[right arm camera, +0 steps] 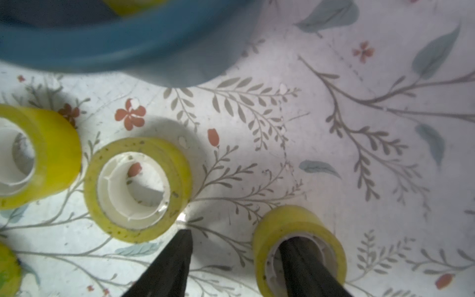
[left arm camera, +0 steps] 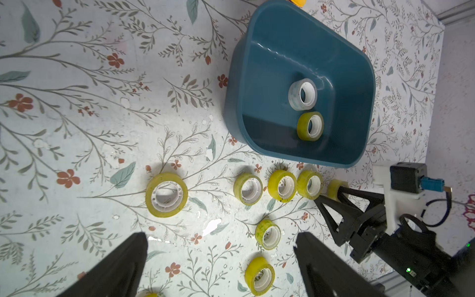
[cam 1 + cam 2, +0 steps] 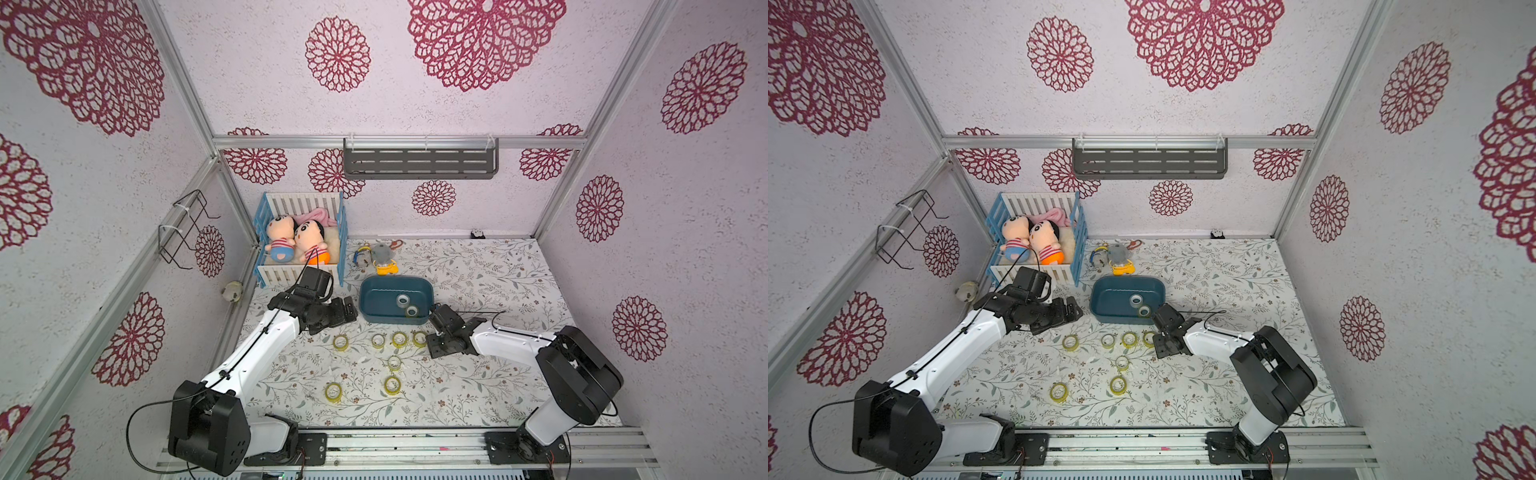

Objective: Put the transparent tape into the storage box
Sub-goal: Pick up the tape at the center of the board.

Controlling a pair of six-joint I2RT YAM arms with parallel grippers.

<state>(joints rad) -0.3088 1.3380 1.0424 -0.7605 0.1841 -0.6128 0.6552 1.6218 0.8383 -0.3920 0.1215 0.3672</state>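
Yellow-tinted tape rolls (image 3: 333, 392), seven loose on the flowered mat (image 3: 478, 374). Eighth roll (image 1: 298, 221), just before the box: right gripper (image 1: 237, 237) spread, one finger in its core, one outside, not pinching. Left gripper (image 2: 220, 235) spread wide, empty. Teal storage box (image 3: 376, 301) beyond, holding one clear roll (image 2: 302, 93) and one yellow roll (image 2: 309, 126), side by side.

We find the shallow teal plastic storage box (image 3: 380, 297) upright on the worktop (image 3: 478, 374), holding one clear tape roll (image 3: 402, 300) and one yellowish tape roll (image 3: 412, 311). More yellowish rolls (image 3: 378, 340) lie nearby.
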